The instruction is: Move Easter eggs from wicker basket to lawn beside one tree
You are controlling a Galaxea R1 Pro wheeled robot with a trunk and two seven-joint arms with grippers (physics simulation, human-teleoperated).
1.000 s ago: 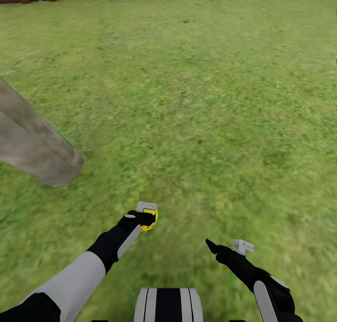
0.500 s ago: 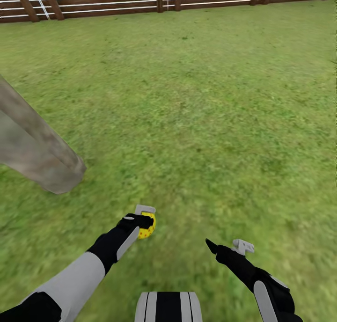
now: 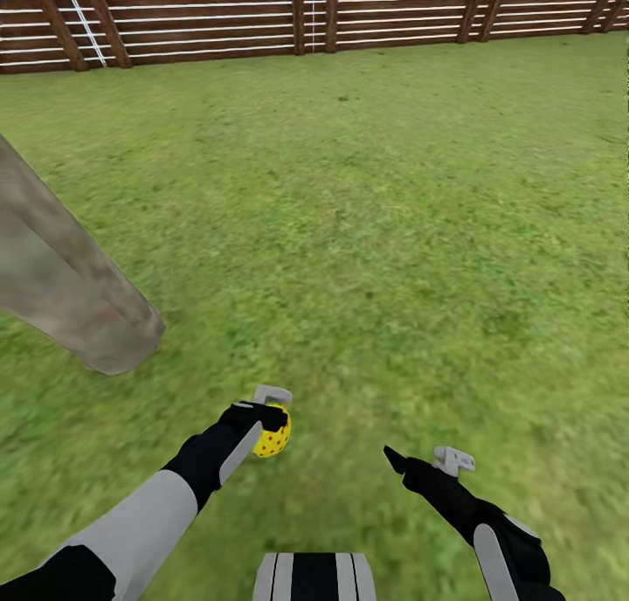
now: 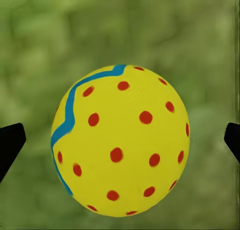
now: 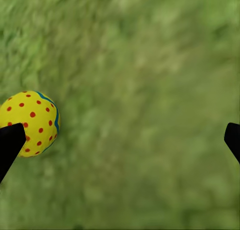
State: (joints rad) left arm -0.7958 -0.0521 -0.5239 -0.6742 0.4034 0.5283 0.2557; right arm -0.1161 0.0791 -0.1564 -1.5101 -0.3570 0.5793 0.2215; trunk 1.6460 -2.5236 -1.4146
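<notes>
Black and grey, the left arm reaches forward and low over the lawn; the left gripper has its fingers spread wide, apart from the Easter egg lying between them, near the tree; the right gripper is extended too, fingers wide apart and empty; the egg is smooth, yellow with red dots and a blue zigzag; the trunk is rough, pale grey-brown; a slatted brown fence stands behind.
</notes>
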